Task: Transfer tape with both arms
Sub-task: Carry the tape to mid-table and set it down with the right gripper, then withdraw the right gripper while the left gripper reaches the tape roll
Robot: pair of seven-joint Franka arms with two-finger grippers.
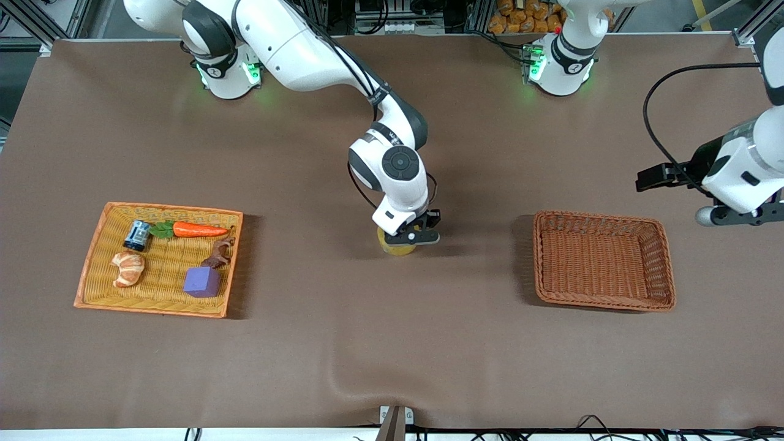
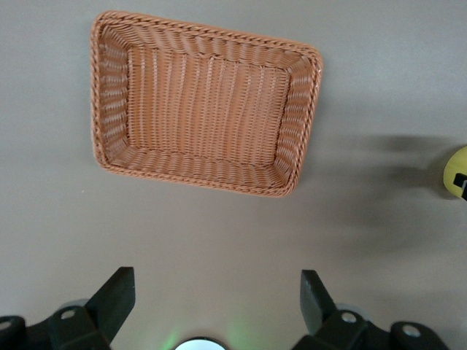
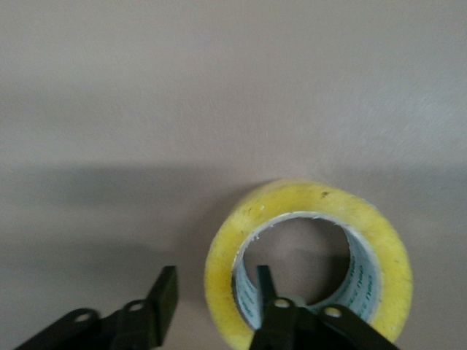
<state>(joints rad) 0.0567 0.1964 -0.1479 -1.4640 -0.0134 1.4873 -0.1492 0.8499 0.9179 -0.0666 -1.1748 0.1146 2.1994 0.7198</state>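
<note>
The tape (image 1: 397,246), a yellowish roll with a grey-white core (image 3: 321,197), lies flat on the brown cloth in the middle of the table. My right gripper (image 1: 413,236) is down over it, open. One finger stands inside the core and the other outside the ring, with a gap between that outer finger and the wall of the roll (image 3: 216,273). My left gripper (image 1: 735,214) hangs open and empty (image 2: 217,283) in the air at the left arm's end of the table, past the brown wicker basket. In its wrist view the tape (image 2: 456,171) shows at the frame's edge.
An empty brown wicker basket (image 1: 600,215) (image 2: 204,33) sits between the tape and the left arm's end. An orange woven tray (image 1: 159,208) at the right arm's end holds a carrot (image 1: 199,230), a croissant toy (image 1: 128,268), a purple cube (image 1: 202,282) and a small can (image 1: 138,235).
</note>
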